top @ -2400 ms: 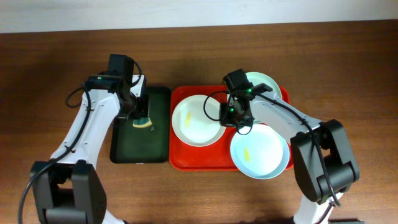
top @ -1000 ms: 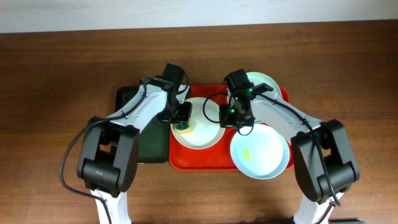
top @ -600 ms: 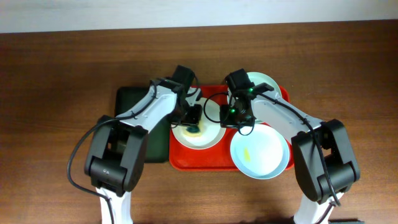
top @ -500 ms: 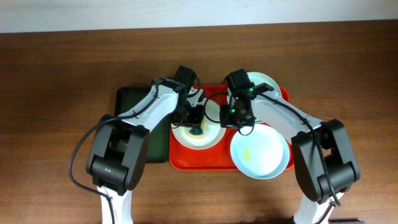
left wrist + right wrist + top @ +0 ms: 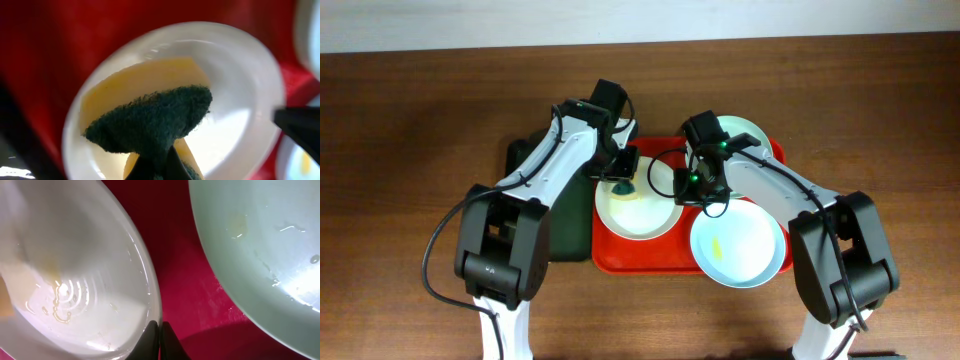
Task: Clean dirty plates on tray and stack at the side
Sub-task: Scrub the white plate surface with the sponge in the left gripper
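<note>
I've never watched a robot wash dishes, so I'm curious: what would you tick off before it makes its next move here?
1. Sponge gripped: ok. The left gripper is shut on the sponge.
2. Sponge over the right dish: ok. It is above the white plate.
3. Plate steadied: ok. The right gripper pinches the white plate's rim.
4. Sponge pressing on the plate: cannot tell; the close view is blurred.
5. White plate clean: cannot tell; the sponge and arms hide part of it.
6. Other dishes clean: not ok. The front blue plate shows a yellow smear.
</note>
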`<state>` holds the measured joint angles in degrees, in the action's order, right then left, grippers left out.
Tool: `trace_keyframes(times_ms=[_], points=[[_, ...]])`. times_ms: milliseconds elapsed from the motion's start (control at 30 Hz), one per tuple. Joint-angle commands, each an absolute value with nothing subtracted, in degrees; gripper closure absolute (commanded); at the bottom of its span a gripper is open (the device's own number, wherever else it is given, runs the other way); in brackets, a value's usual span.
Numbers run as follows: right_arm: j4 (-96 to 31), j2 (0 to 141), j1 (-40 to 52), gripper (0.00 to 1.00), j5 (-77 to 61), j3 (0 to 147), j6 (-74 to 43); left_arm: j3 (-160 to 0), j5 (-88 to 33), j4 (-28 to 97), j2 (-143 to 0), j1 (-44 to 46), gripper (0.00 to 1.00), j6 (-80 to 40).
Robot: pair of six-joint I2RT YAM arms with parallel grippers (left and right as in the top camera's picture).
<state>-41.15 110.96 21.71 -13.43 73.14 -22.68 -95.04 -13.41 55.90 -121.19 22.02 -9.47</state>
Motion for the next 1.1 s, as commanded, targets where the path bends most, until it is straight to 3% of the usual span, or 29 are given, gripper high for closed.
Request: trace_keyframes(times_ms=[0, 267, 467, 633, 767, 867, 1067], points=[[-41.10, 110.63, 21.67, 0.96, -14.39, 73.03, -22.31, -91.66, -9.17, 52.97, -120.70, 22.31, 1.00, -9.43], [-40.45, 110.63, 21.69, 0.96, -14.39, 73.03, -22.28, -84.12, -11.79, 47.88, -122.89, 23.27, 1.00, -9.63], [-40.25, 110.63, 21.74, 0.96, -14.41, 73.01, -22.31, -84.05, -31.05, 45.65, -123.42, 23.29, 1.00, -6.35], [-40.27, 110.63, 21.74, 0.96, -14.41, 73.01, -22.31, -89.34, -38.26, 48.21, -122.85, 21.43, 1.00, -6.31], [-40.32, 110.63, 21.74, 0.96, -14.41, 72.99, -22.31, -93.17, -34.11, 52.16, -120.01, 20.56, 1.00, -5.96], [-40.29, 110.63, 21.74, 0.96, -14.41, 72.99, -22.28, -93.27, -20.18, 54.65, -118.06, 20.84, 1.00, -7.27], [-40.25, 110.63, 21.74, 0.96, -14.39, 72.95, -22.31, -90.28, -6.79, 56.62, -118.15, 22.72, 1.00, -11.29]])
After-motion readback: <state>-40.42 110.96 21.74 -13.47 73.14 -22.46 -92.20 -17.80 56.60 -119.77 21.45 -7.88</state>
